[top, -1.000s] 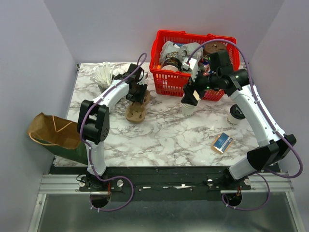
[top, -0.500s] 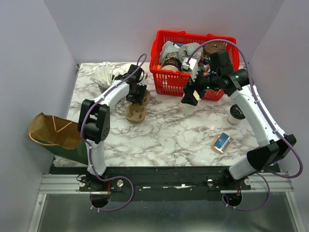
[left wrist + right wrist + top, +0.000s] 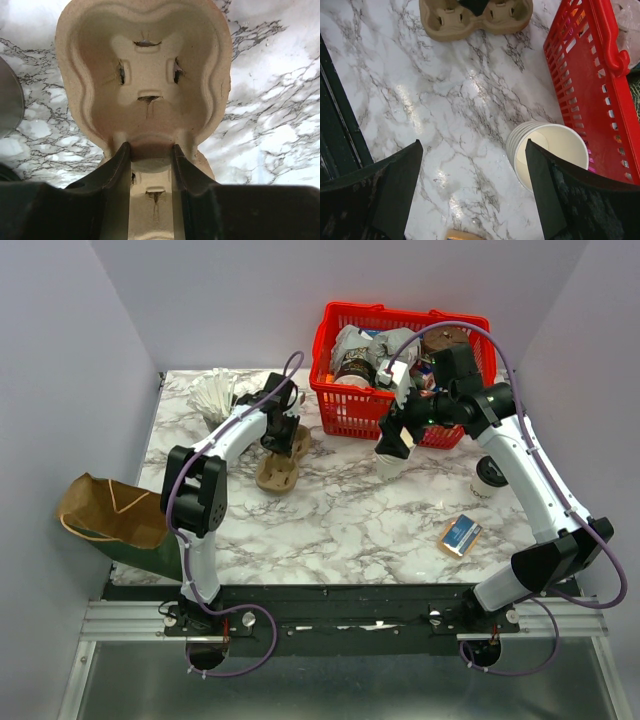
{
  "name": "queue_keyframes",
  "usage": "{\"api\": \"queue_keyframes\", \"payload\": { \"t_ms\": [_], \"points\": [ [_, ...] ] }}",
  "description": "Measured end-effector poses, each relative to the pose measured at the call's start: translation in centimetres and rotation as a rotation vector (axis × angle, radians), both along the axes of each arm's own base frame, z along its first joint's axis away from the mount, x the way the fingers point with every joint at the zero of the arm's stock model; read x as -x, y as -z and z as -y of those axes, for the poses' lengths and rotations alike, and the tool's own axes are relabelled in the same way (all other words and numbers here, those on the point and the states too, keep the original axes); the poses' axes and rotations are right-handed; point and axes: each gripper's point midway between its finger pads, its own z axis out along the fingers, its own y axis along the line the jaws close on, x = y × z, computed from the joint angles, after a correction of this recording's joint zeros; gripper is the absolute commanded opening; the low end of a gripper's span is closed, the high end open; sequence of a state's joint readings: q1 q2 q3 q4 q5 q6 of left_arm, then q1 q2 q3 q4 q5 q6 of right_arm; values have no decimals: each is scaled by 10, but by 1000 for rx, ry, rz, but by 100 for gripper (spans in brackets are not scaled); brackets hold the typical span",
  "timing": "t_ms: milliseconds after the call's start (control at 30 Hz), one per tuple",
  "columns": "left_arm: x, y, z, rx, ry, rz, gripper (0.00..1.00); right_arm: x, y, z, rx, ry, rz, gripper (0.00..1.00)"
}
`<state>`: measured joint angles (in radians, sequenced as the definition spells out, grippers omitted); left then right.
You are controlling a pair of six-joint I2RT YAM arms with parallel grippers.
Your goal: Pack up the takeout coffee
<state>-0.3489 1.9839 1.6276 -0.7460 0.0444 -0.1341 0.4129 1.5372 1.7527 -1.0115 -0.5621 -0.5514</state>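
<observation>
We find the cup carrier (image 3: 145, 75) lying on the table (image 3: 272, 105), its narrow middle between the fingers of the left gripper (image 3: 149, 155) and apparently touching both. Below the right gripper (image 3: 472, 145) stand the stacked cups (image 3: 547, 150), nearer one finger, with the basket (image 3: 580, 75) just beside them.

No writing can be read anywhere. The small blue box (image 3: 459, 535) on the tabletop (image 3: 340, 520) carries print too small to make out, and the wrappers in the red basket (image 3: 352, 418) are likewise blurred beyond reading
</observation>
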Motion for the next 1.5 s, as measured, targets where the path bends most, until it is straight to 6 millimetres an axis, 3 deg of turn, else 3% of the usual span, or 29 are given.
{"api": "queue_keyframes", "payload": {
  "t_ms": [167, 367, 533, 700, 800, 900, 1033, 1133, 1300, 1500],
  "points": [
    [-4, -7, -9, 4, 10, 2, 0, 0, 1, 0, 2, 0, -4, 92],
    [-9, -37, -17, 61, 37, 52, 0, 0, 1, 0, 2, 0, -4, 92],
    [-7, -59, -8, 84, 116, 96, 0, 0, 2, 0, 2, 0, -5, 92],
    [-11, -64, -2, 92, 157, 121, 0, 0, 2, 0, 3, 0, -7, 92],
    [-28, -85, 12, 199, 212, 139, 0, -1, 4, -1, 4, 0, -12, 92],
    [-35, -96, 5, 188, 207, 176, 0, -1, 4, -1, 5, -1, -12, 92],
    [-42, -96, -4, 41, 196, 229, 0, -1, 4, -1, 6, -2, -11, 92],
    [-32, -93, 4, 143, 174, 168, 0, -1, 4, -1, 8, -5, -8, 92],
    [-22, -80, -20, 155, 120, 105, 0, -1, 4, 0, 9, -6, -8, 93],
    [-15, -86, -30, 216, 126, 78, 0, -1, 4, 0, 10, -7, -8, 93]
  ]
}}
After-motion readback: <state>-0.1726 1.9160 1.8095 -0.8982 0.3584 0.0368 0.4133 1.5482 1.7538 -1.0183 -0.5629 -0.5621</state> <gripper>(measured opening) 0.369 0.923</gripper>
